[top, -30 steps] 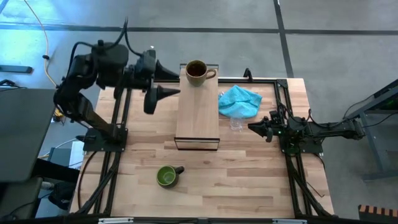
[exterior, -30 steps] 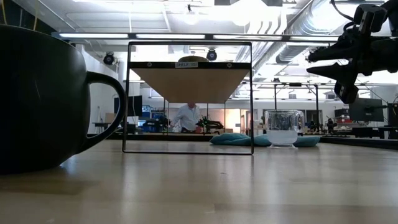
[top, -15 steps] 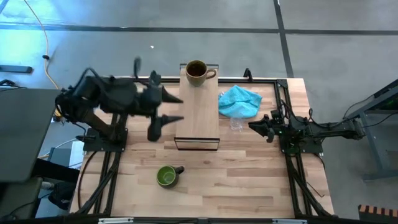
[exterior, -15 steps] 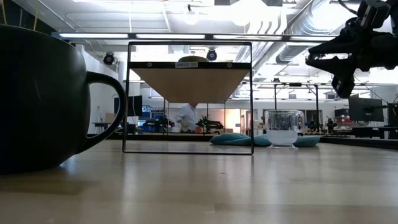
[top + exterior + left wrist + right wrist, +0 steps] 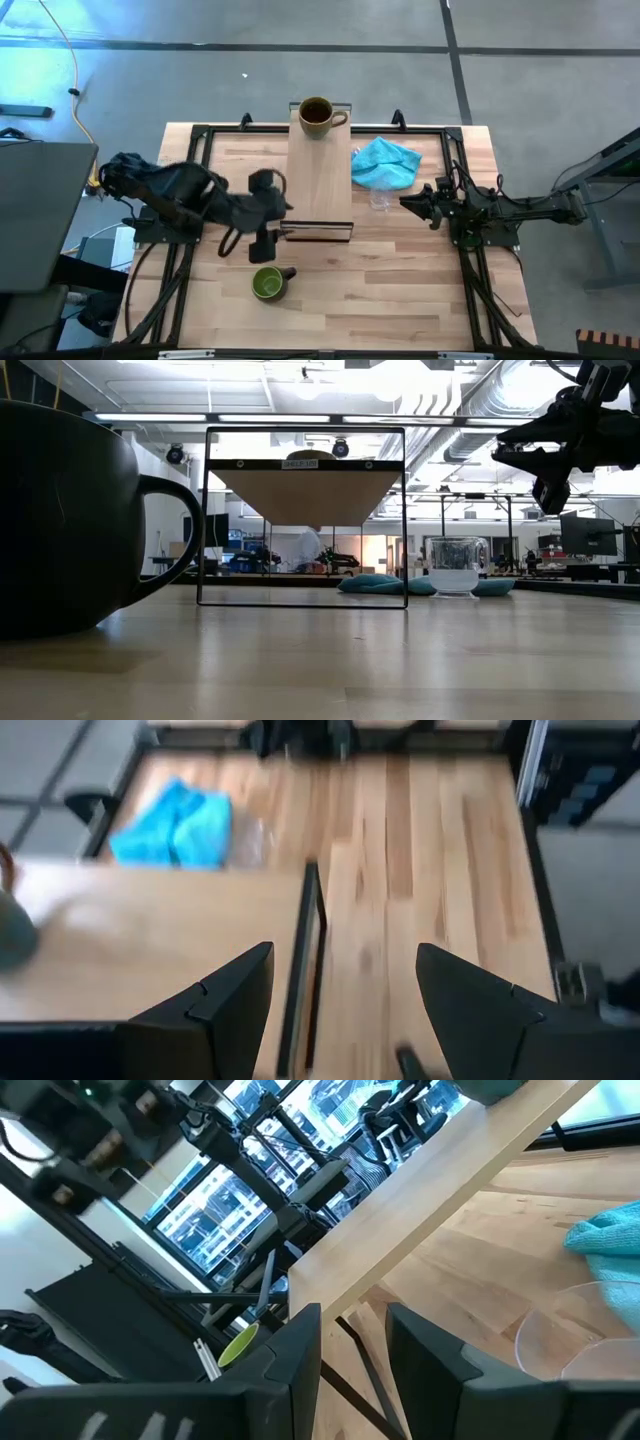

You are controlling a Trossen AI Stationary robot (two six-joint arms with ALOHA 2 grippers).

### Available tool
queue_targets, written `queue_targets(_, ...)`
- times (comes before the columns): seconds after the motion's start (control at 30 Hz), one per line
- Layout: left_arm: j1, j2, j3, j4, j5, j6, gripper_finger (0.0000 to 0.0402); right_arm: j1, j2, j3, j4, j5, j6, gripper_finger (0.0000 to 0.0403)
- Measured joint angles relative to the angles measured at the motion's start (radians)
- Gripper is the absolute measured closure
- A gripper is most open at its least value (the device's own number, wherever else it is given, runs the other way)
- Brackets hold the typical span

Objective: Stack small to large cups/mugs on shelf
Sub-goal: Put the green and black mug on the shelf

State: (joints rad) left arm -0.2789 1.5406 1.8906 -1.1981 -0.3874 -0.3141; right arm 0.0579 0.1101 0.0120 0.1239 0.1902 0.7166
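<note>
The shelf (image 5: 319, 170), a long light-wood board with a dark frame edge, is carrying the brown-tan handled mug (image 5: 316, 116) at its far end. The dark green handled mug (image 5: 268, 283) is sitting on the table off the shelf's near end. The tiny clear glass cup (image 5: 380, 199) is standing beside the shelf's right side, touching a turquoise cloth (image 5: 385, 161). The left gripper (image 5: 262, 228) is hanging at the shelf's near left corner, fingers apart; the right gripper (image 5: 411, 205) is waiting beyond the glass, fingers apart.
</note>
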Motion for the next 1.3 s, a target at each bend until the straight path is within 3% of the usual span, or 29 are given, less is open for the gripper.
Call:
queue_targets(0.3,-0.095,0.000,-0.047,-0.156,-0.003,-0.184,0.0167,0.000,0.000,0.000,0.001,0.000,0.000,0.0297)
queue_targets(0.53,-0.191,-0.001,-0.123,-0.269,-0.070,-0.392,0.0167,0.000,0.000,0.000,0.001,0.000,0.000,0.0297)
queue_targets(0.93,-0.333,0.000,-0.318,-0.258,-0.096,-0.834,0.0167,0.000,0.000,0.000,-0.005,0.001,-0.002,0.0297)
queue_targets(1.07,-0.339,-0.001,-0.357,-0.191,-0.095,-0.857,0.0167,0.000,0.000,0.000,-0.007,0.001,-0.003,0.0297)
queue_targets(1.3,-0.336,0.000,-0.463,-0.069,-0.059,-0.767,0.0167,0.000,0.000,0.000,-0.007,0.001,-0.003,0.0297)
